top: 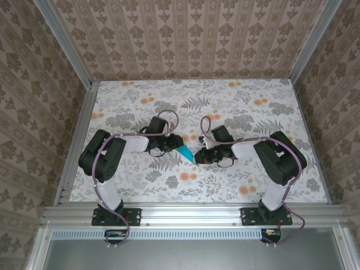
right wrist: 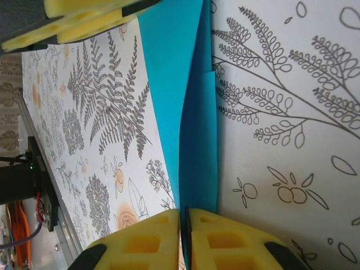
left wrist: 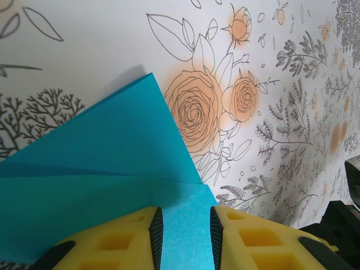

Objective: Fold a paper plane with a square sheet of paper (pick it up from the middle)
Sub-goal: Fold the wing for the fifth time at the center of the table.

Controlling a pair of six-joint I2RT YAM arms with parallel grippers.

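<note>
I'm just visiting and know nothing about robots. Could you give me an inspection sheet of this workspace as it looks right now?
Surface: white table cover printed with flowers and ferns, lying flat.
Job's things: folded turquoise-blue sheet of paper, mid-table between both arms.
Clutter: nothing seen.
Grippers: right gripper, yellow fingers shut on the paper's edge; left gripper, fingers apart, paper in the gap.
Cables: purple cables run along both arms.
Surroundings: patterned wallpaper walls, aluminium frame rail in front.

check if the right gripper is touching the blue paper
Touching. In the right wrist view the right gripper is pinched shut on the folded turquoise paper, no gap visible.
</note>
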